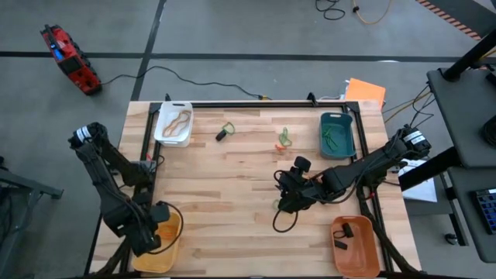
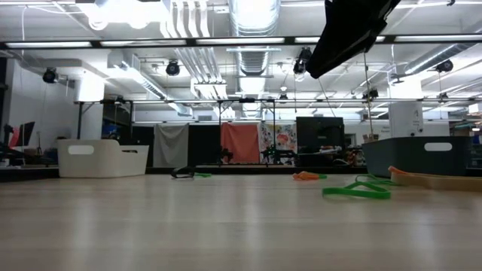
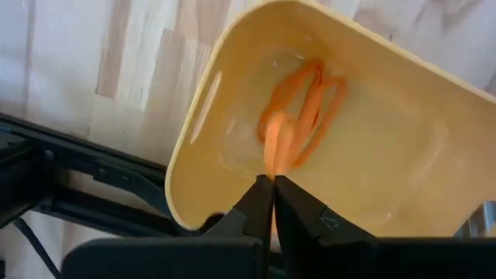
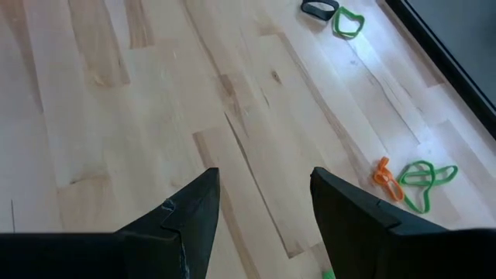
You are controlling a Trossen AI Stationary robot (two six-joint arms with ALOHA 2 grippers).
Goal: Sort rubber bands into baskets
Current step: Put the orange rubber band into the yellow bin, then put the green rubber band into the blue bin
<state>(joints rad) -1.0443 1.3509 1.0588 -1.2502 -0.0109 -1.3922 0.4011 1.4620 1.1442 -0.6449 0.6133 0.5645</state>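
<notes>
My left gripper [image 3: 273, 184] stands over the yellow basket [image 3: 403, 155] at the table's near left corner [image 1: 174, 248], pointing down, shut on an orange rubber band [image 3: 275, 143]. More orange bands [image 3: 314, 97] lie on the basket's floor. My right gripper [image 4: 263, 194] hangs open above the bare middle of the table [image 1: 283, 194]. Loose bands lie on the wood: a green one [image 4: 422, 182] beside an orange one [image 4: 382, 174], and a black one [image 4: 319, 9] beside a green one [image 4: 349, 22]. My left gripper pinches the orange rubber band between its two shut fingertips [image 3: 262, 194], at the band's upper end [image 3: 272, 172]. The fingers come from above, pointing down. The band hangs below them inside the yellow basket, over the bands lying there.
The white basket [image 1: 173, 124] with tan bands stands at the far left, the teal basket [image 1: 337, 133] with green bands at the far right, the orange basket [image 1: 355, 244] with black bands at the near right. A black cable loop [image 1: 283, 221] hangs under my right arm.
</notes>
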